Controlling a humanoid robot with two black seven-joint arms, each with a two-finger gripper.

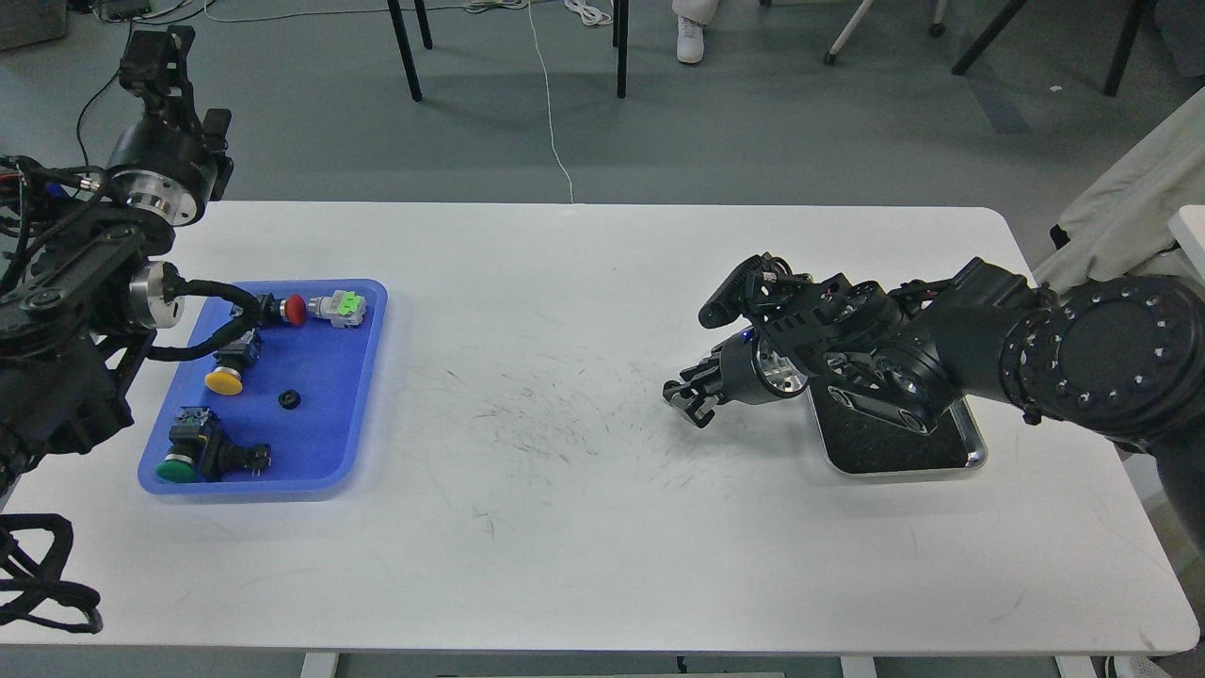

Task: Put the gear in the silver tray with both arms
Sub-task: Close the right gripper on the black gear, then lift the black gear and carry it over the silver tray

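White surface (584, 311) fills most of the frame, scuffed with dark marks near its middle. Blue tray (362, 377) sits at left of frame. In it: a red push button (295, 309) beside a separate grey-and-green switch block (341, 309) along the upper edge, a yellow push button (224, 380) below that, a green push button (177, 468) on a black body at lower left, and a small black gear (289, 399) lying alone near the tray's centre, apart from the buttons. Silver tray (977, 454) lies at right of frame, well apart from the blue one; its dark bottom shows, upper part hidden under the right arm (1083, 358). That arm comes in from the right edge and stretches leftward across the silver tray. Right gripper (690, 395) is just past the tray's left rim, low over bare surface, pointing left; jaws seen dark and bunched together, cannot tell whether open or closed, nothing visible between them. Left arm (85, 273) enters from the left edge, overlapping the blue tray's upper left corner with its cables. Left gripper (155, 61) is raised in the upper left of frame, above the far edge of the surface, pointing up; jaws too dark to separate, state not clear. Chair legs and a white shoe (690, 38) show on the grey floor along the top.
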